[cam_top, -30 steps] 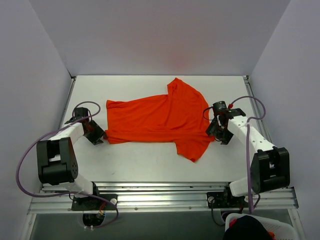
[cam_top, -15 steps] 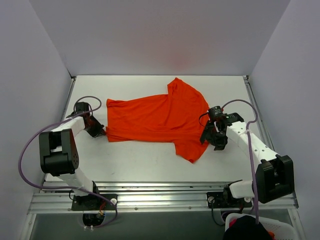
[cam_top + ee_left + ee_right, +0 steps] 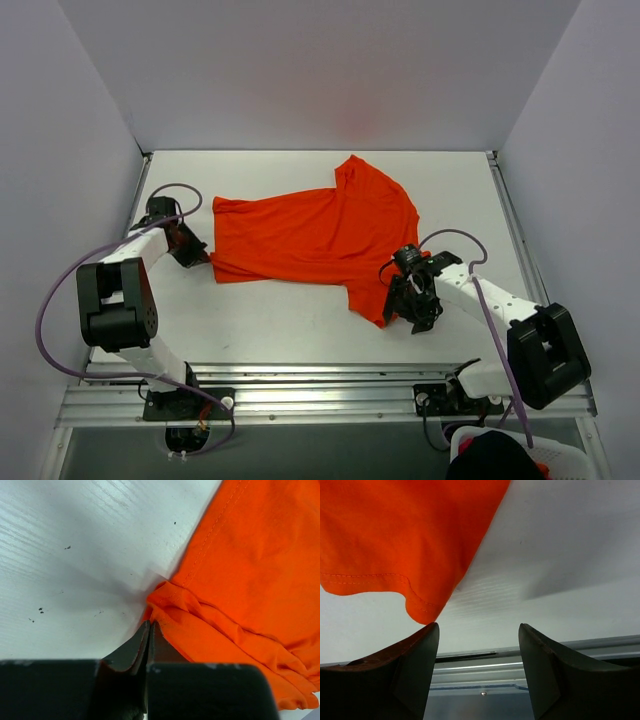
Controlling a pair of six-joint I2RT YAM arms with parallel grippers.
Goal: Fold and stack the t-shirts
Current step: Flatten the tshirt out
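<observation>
1. At the left, the left gripper (image 3: 193, 252) is low over the white table (image 3: 300, 335), at the left edge of the cloth.
2. In the left wrist view its two dark fingers (image 3: 127, 650) are pressed tight together with no gap, and their tips pinch the near left corner of the hem, where the fabric is puckered into small folds against them.
3. The plain bright orange-red short-sleeved cloth t-shirt (image 3: 320, 235) lies spread and mostly flat in the middle of the table, turned sideways: hem to the left, one sleeve pointing at the far wall, the other at the near edge (some shallow wrinkles run along its length).
4. The near sleeve ends in a point just beside the right arm's wrist.
5. At the right, the right gripper (image 3: 408, 300) sits at that near sleeve, low over the table.
6. In the right wrist view its dark fingers (image 3: 412, 652) stand wide apart with nothing between them; the sleeve's stitched corner hangs just above the tip of the left-hand finger, and bare table fills the gap.
7. A metal rail (image 3: 330, 395) runs along the near edge of the table, below the gripper.
</observation>
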